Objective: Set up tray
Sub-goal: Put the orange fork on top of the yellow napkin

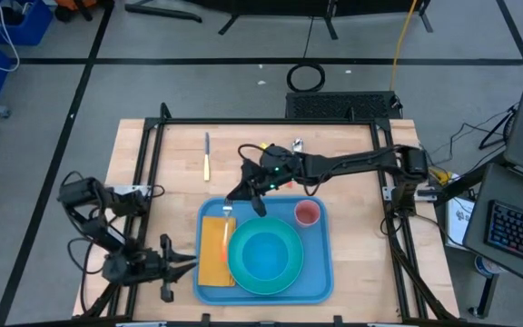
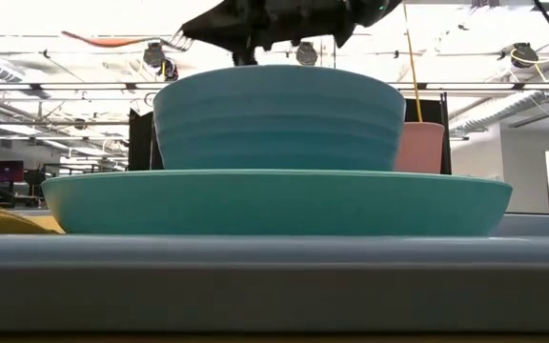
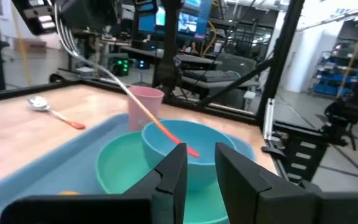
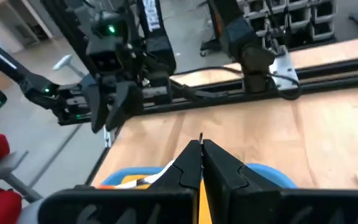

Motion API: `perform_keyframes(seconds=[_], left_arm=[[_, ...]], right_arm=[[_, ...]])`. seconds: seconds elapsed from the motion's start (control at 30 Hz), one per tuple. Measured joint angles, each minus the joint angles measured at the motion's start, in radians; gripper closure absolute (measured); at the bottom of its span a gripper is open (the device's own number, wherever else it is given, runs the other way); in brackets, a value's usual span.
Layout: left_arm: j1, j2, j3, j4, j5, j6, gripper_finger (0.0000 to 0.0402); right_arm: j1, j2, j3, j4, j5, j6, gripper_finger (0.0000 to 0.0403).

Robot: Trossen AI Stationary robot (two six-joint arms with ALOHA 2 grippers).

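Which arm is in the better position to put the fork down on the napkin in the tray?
The right. Its hand grips the fork just above the napkin on the tray. The left hand waits open and empty outside the tray's left rim.

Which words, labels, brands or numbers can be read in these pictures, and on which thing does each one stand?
None can be read.
The tray, plate, bowl and cup carry no print.
The screens behind the table in the left wrist view are too blurred to read.
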Motion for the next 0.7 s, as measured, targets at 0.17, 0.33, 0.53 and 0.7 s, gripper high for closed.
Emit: perform_keyframes(seconds=[0.17, 0.33, 0.53, 0.7], left_arm=[[-0.029, -0.032, 0.001, -0.004, -0.055, 0.04, 0.0316], [-0.039, -0.049, 0.001, -0.005, -0.054, 0.093, 0.0316], [-0.043, -0.054, 0.001, -0.005, -0.052, 0.13, 0.0316], [-0.046, -0.054, 0.001, -0.005, -0.053, 0.138, 0.0316]], right_arm=[[0.011, 0.082, 0.101, -0.025, 0.0, 0.002, 0.0403], [0.031, 0.184, 0.236, -0.105, -0.025, -0.007, 0.0403], [0.043, 0.281, 0.349, -0.154, -0.025, -0.019, 0.0403], [0.045, 0.333, 0.379, -0.155, -0.024, 0.006, 0.0403]])
